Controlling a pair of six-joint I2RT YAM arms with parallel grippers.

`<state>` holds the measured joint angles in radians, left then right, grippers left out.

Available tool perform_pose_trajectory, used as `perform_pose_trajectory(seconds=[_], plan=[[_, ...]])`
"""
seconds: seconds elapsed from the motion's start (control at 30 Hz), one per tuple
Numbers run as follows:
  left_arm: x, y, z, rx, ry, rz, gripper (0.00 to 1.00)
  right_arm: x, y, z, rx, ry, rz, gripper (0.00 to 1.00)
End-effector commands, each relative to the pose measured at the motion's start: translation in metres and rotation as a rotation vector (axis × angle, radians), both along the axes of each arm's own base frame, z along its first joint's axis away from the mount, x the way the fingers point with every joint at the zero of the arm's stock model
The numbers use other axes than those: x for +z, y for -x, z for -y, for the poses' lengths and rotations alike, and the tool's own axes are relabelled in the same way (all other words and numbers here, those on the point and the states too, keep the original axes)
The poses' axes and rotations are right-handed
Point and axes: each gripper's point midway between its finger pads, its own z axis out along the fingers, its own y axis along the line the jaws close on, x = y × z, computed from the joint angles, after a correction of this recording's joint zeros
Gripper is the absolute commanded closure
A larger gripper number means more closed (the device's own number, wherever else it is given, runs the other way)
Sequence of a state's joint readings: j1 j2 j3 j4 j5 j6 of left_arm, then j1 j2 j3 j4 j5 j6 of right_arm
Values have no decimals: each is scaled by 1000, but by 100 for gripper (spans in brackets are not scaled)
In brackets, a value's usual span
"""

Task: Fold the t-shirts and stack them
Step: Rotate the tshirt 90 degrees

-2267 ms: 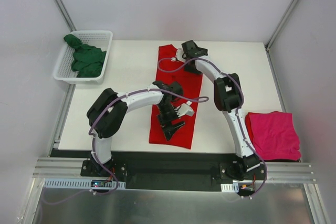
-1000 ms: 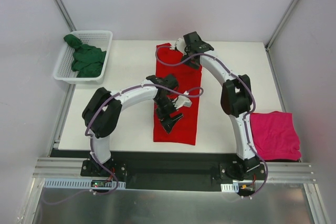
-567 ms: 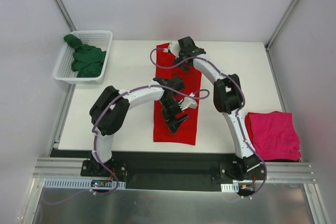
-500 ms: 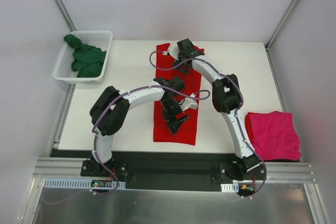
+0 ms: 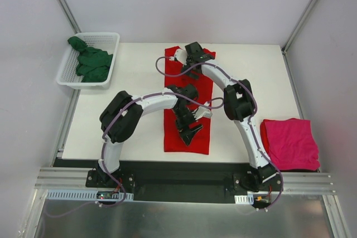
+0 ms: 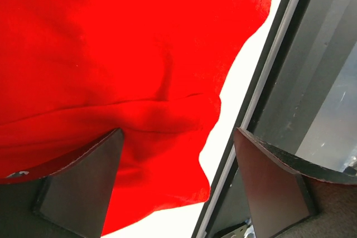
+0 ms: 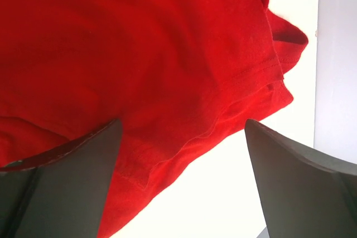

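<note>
Left gripper (image 6: 177, 135) stands wide and empty over the near corner of the red tee (image 5: 172, 132), by the edge of the table (image 5: 128, 82). Right gripper (image 7: 183, 122), just as wide and empty, hangs over a hemmed corner at the far end. Only the top view shows the pink tee (image 5: 290, 143) at the near right and the green tee (image 5: 92, 62) in the basket (image 5: 109, 38).

Red t-shirt (image 5: 174, 137): bright plain red, no print, seen from the room's near side
Pink t-shirt (image 5: 290, 143): solid magenta-pink
Green t-shirt (image 5: 92, 64): plain dark green
Basket (image 5: 107, 37): white mesh
Table (image 5: 122, 121): white
Arms (image 5: 150, 101): white links, black joints
Cables (image 5: 157, 68): purple
</note>
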<state>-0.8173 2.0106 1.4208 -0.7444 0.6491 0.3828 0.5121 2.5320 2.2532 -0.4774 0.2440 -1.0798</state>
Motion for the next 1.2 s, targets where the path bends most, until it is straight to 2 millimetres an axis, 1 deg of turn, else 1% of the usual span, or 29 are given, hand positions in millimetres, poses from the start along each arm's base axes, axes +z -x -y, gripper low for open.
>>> perform_pose_trajectory(seconds=[0.0,0.13,0.27,0.3,0.37,0.4,0.43,0.47,0.5,0.53,0.57,0.6,0.63,0.67,0.7,0.73,0.77,0.8,0.83,0.87,0.9,0.93,0.97,1.0,1.03,1.07,1.1,1.13,1.17], plan=[[1,8,19,-30,52,-41,19,-8,9,-15,63,17,-27,4],[2,9,30,-28,64,-49,19,-7,5,-22,92,28,-5,4],[3,9,32,-29,63,-39,19,-6,5,-26,97,40,8,4],[7,8,33,-32,70,-23,19,-2,6,-28,92,38,17,3],[10,4,28,-32,58,16,19,8,6,-22,58,44,33,4],[23,1,28,-32,81,53,19,16,9,-19,42,42,37,4],[30,3,24,-34,91,65,19,36,15,-14,25,44,59,4],[40,0,21,-19,112,81,19,52,20,-12,15,34,76,4],[62,-1,17,-10,150,125,19,68,27,-9,1,23,85,3],[71,-5,14,11,155,153,19,105,39,-4,-41,-37,114,4],[77,-10,7,27,151,193,19,120,49,-2,-48,-62,104,4],[85,-15,-6,44,138,259,19,125,70,1,-41,-48,45,3],[84,-20,-14,45,122,297,18,138,83,3,-45,-61,35,3],[84,-24,-22,50,108,330,18,161,100,3,-33,-69,41,3],[83,-33,-41,86,81,356,18,164,119,11,-33,-42,-2,4],[84,-39,-49,103,75,369,18,168,132,11,-19,-48,-27,4],[85,-46,-57,132,69,378,18,176,153,15,-4,-58,-49,4],[89,-58,-72,185,63,393,19,176,168,21,5,-49,-84,3],[89,-68,-81,210,51,411,19,171,181,20,28,-56,-113,4],[90,-74,-89,236,51,417,19,172,193,21,53,-55,-128,3],[92,-80,-95,260,54,422,19,166,212,31,59,-41,-159,4],[90,-92,-111,306,32,435,19,164,225,30,83,-53,-189,3],[89,-98,-117,327,22,443,19,159,239,28,111,-42,-221,4],[87,-105,-125,354,15,451,19,150,257,36,119,-17,-262,4],[85,-111,-133,385,3,456,19,146,268,34,138,-14,-285,3],[84,-125,-147,438,-12,477,19,142,278,35,144,-10,-304,3],[82,-131,-153,459,-23,479,19,138,290,31,166,-8,-320,4],[82,-137,-158,480,-27,487,19,131,304,35,184,10,-342,3],[83,-146,-168,516,-27,500,19,127,311,34,198,20,-347,3]])
